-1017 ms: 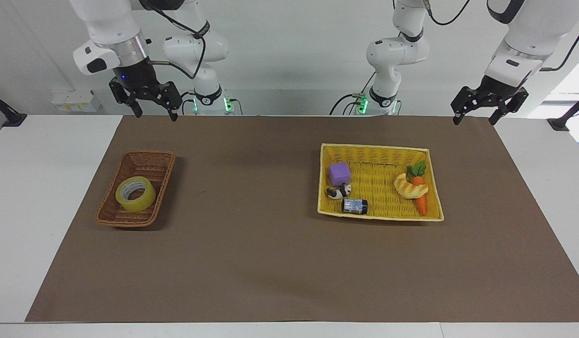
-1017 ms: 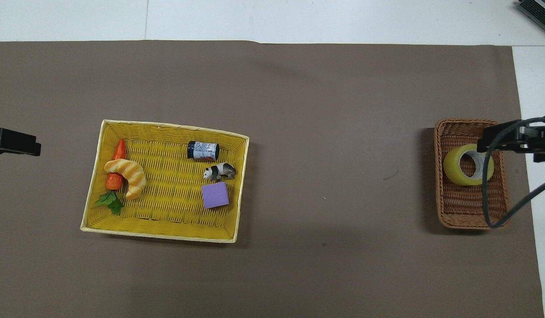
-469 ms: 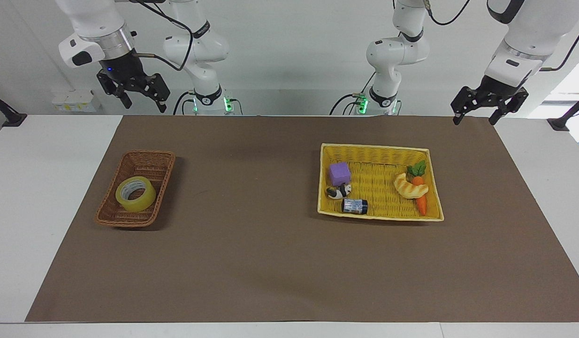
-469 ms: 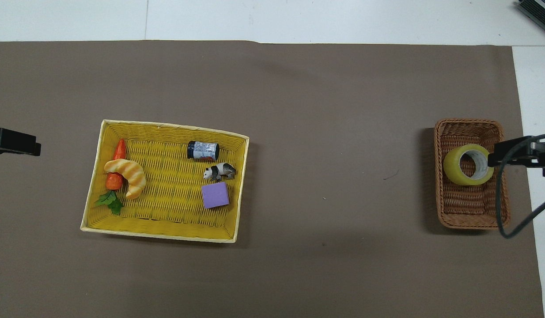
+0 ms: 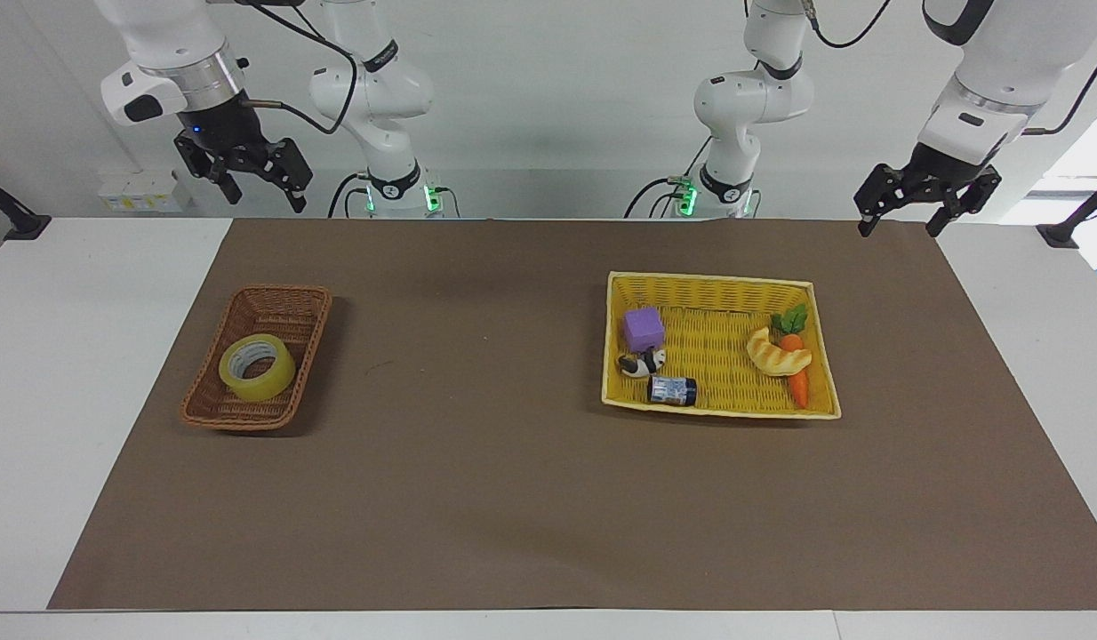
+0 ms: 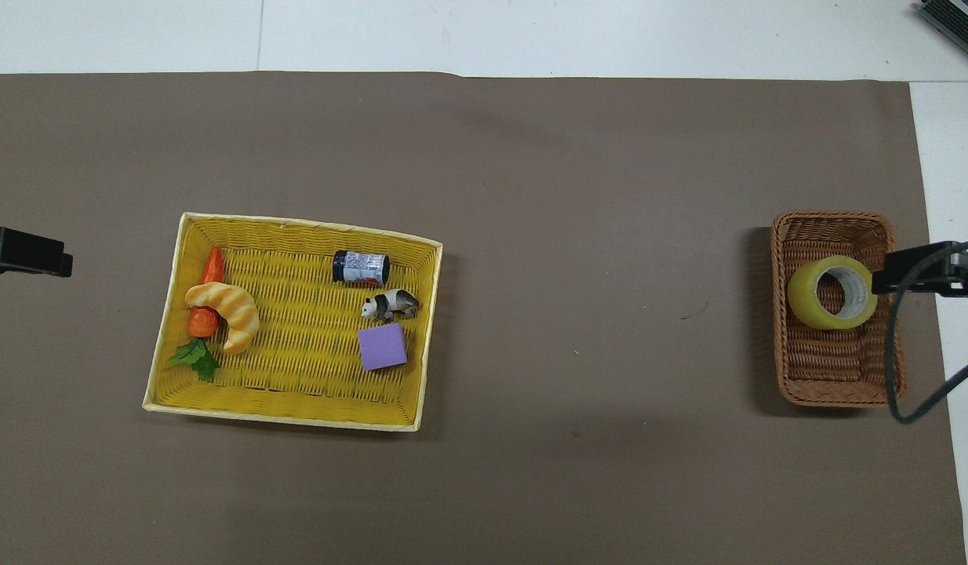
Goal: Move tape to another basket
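tape [image 5: 257, 367] sits in the brown basket [image 5: 287, 302] at the right arm's end of the worktop [image 5: 33, 373], leaning on its edge with the grey core showing, roughly mid-basket. nothing grips it. right gripper [image 5: 244, 174] hangs high in the air over the right arm's end of the worktop beside that basket, jaws released and empty. left gripper [image 5: 926, 196] hangs over the middle of the mat's [image 5: 477, 480] side at the left arm's end, jaws released and empty too, arm waiting. yellow basket [image 5: 717, 282] lies toward the left arm's end, well apart from the brown one; it holds a purple cube [image 5: 644, 329], panda [image 5: 642, 362], small jar [image 5: 672, 390], croissant [image 5: 778, 353] and carrot [image 5: 797, 378].
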You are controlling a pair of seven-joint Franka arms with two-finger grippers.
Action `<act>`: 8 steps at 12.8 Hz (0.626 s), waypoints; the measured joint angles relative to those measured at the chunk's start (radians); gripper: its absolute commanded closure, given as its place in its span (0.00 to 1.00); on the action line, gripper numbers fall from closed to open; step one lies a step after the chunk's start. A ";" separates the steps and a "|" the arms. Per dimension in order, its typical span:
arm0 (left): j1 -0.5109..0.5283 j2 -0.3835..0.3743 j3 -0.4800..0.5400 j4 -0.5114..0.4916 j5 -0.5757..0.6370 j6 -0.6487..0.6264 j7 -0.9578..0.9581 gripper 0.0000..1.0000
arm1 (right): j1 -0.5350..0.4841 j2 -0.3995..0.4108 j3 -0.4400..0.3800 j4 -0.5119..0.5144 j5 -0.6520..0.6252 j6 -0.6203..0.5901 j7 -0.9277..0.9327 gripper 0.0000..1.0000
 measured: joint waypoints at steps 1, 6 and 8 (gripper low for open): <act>0.000 0.000 0.000 0.000 0.000 0.000 0.000 0.00 | 0.000 -0.001 0.005 0.000 0.000 0.000 -0.001 0.00; 0.000 0.000 0.000 0.000 0.000 0.000 0.000 0.00 | -0.003 0.000 0.002 0.002 -0.001 0.003 -0.008 0.00; 0.000 0.000 0.000 0.000 0.000 0.000 0.000 0.00 | -0.012 0.009 0.001 0.017 -0.001 0.003 -0.010 0.00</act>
